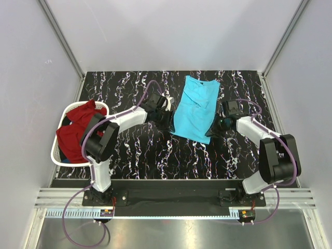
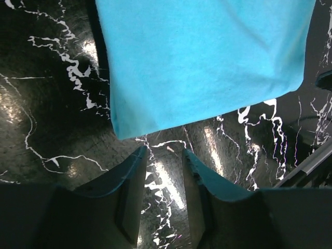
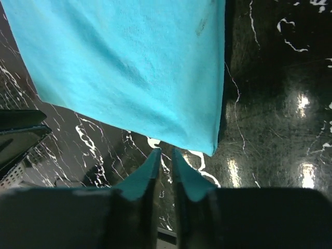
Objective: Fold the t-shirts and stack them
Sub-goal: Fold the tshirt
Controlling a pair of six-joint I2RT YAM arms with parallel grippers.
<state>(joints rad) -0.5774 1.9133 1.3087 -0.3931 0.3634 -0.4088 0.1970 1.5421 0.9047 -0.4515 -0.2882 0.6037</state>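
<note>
T-shirts number two: turquoise t-shirt (image 1: pixel 193 110), red t-shirt (image 1: pixel 70 137).

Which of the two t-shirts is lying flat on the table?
The bright turquoise-blue cloth t-shirt, spread on the black marbled table. The dark red cloth t-shirt sits bunched in the white plastic laundry basket at the left.

We see a black tabletop (image 1: pixel 135 155) veined with white marbling. A turquoise t-shirt (image 1: pixel 194 109) lies flat on it, right of centre, its collar toward the far edge. A white laundry basket (image 1: pixel 54 148) sits at its left edge.
</note>
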